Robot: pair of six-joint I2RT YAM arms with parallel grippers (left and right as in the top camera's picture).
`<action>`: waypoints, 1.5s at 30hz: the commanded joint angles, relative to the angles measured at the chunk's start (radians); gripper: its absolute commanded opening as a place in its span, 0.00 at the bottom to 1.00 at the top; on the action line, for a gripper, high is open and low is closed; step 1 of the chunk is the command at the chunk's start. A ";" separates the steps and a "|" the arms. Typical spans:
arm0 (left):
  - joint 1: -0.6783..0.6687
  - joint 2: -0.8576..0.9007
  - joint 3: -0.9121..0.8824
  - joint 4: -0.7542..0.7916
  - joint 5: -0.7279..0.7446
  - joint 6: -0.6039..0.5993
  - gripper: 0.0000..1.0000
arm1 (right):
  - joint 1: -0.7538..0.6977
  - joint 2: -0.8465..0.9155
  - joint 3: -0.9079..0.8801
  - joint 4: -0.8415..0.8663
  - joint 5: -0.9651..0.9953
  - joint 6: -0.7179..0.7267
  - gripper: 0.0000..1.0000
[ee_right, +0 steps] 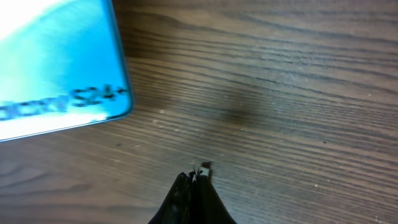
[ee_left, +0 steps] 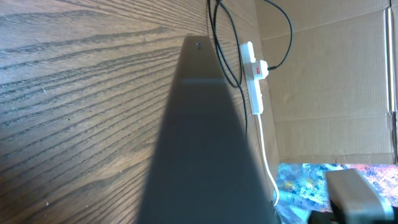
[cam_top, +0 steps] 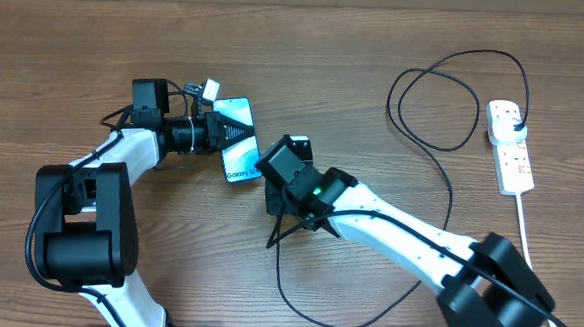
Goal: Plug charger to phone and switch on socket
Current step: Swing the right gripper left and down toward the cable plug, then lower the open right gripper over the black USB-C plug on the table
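Note:
The phone, its light blue screen lit, is held at its upper end by my left gripper, which is shut on it. In the left wrist view the phone's dark side fills the middle. My right gripper is just right of the phone's lower end and is shut on the charger's small connector tip. The tip is close to the phone's corner but apart from it. The black charger cable loops across the table to its plug in the white socket. The socket also shows in the left wrist view.
The socket's thick white cord runs toward the front right edge. A slack loop of the cable lies near the front, under the right arm. A cardboard wall stands behind the socket.

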 commanded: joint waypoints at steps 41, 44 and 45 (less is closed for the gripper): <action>-0.001 -0.031 0.004 0.004 0.024 -0.013 0.04 | 0.002 0.047 0.008 0.026 0.046 0.008 0.91; -0.001 -0.031 0.004 0.004 0.024 -0.013 0.04 | 0.002 0.047 0.008 0.026 0.046 0.008 0.92; -0.001 -0.031 0.004 0.004 0.024 -0.013 0.04 | 0.002 0.047 0.008 0.026 0.046 0.008 0.93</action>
